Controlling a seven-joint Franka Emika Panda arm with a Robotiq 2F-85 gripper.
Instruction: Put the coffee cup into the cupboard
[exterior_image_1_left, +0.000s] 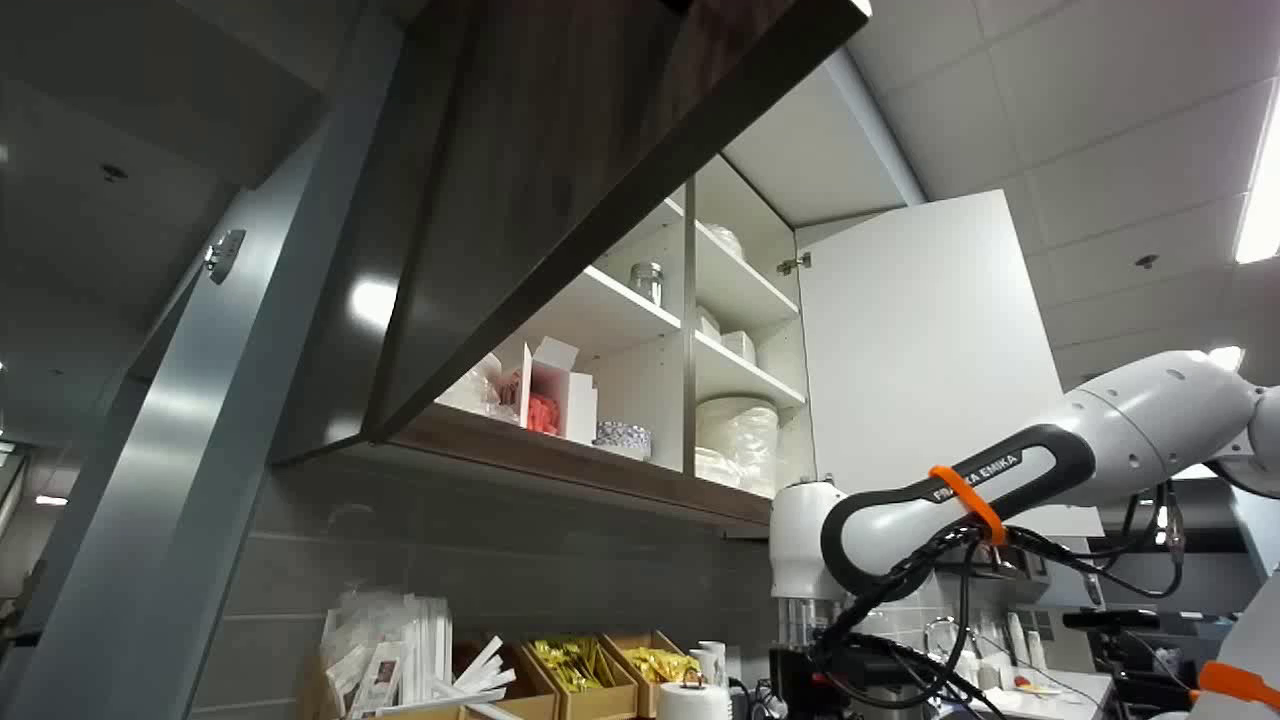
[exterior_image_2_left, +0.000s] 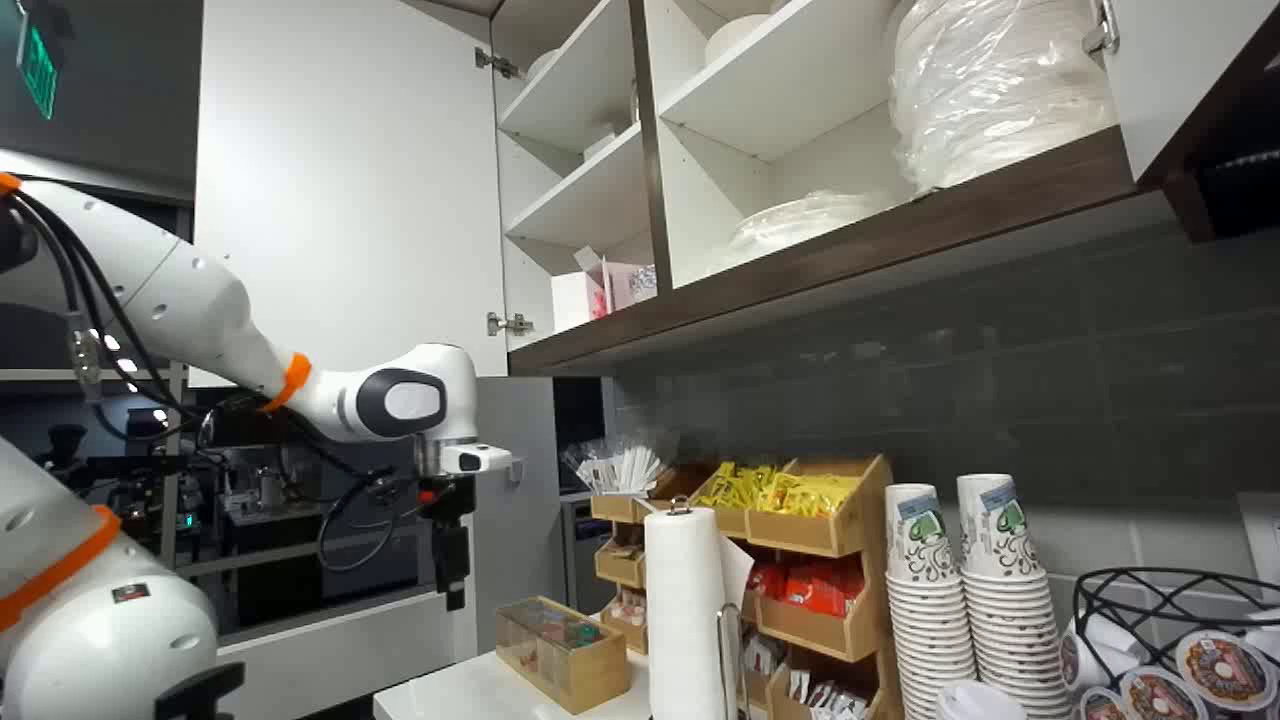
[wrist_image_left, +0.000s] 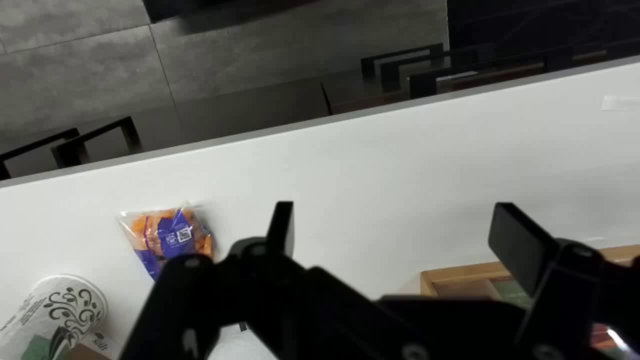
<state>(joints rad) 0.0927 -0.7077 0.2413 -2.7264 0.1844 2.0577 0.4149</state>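
The cupboard stands open in both exterior views, with a dark wood-grain underside edge (exterior_image_2_left: 900, 235), white shelves and a tall white door panel (exterior_image_1_left: 920, 340). Paper coffee cups with a leaf-scroll print stand in two upside-down stacks (exterior_image_2_left: 925, 600) (exterior_image_2_left: 1010, 600) on the counter. A printed paper cup also shows at the lower left of the wrist view (wrist_image_left: 75, 310). My gripper (wrist_image_left: 392, 215) is open and empty above the white counter, fingers pointing down. In an exterior view the gripper (exterior_image_2_left: 452, 590) hangs lower than the cupboard, left of the paper towel roll and well apart from the cups.
A paper towel roll (exterior_image_2_left: 685, 610) and wooden organiser bins (exterior_image_2_left: 830, 530) stand between gripper and cups. A wooden box (exterior_image_2_left: 570, 650) sits near the counter end. A snack bag (wrist_image_left: 172, 235) lies on the counter. Shelves hold plastic-wrapped stacks (exterior_image_2_left: 1000, 100) and an open white box (exterior_image_1_left: 580, 400).
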